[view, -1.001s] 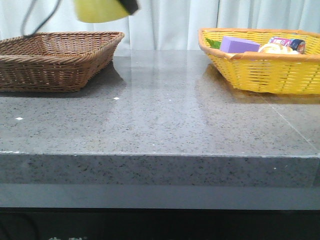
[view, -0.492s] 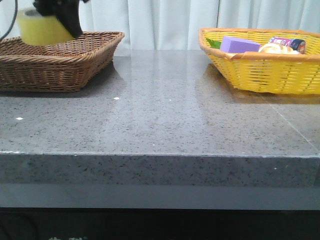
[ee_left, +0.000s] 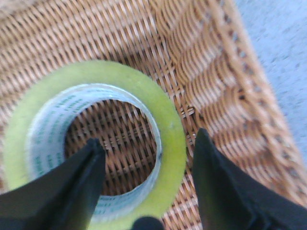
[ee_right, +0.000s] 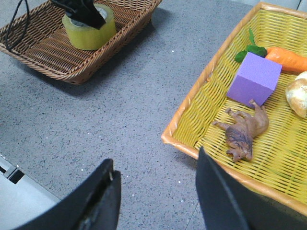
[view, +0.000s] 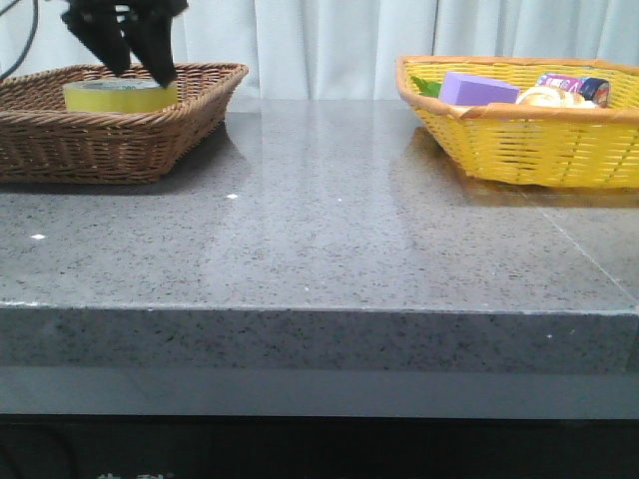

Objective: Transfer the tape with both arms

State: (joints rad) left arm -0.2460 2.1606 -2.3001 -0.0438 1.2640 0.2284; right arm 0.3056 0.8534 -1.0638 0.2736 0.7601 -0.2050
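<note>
Glossy yellow-green tape roll [view: 120, 96] lies flat, hole up, in brown wicker basket [view: 190, 112] | left gripper [ee_left: 146, 189] directly above, jaws apart, one finger above core, not gripping | right gripper [ee_right: 156, 191] wide, empty, far off.

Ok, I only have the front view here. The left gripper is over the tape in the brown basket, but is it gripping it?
Observer: No. The left wrist view shows the left gripper open, with one finger above the hollow core of the tape. The other finger is outside the roll, with a gap showing.
Operator: Is the roll lying flat?
Observer: Yes, it lies flat on the floor of the brown basket, core facing up.
Operator: And the right arm? It's out of my view.
Observer: The right gripper is open and empty, above the table beside the yellow basket.
</note>
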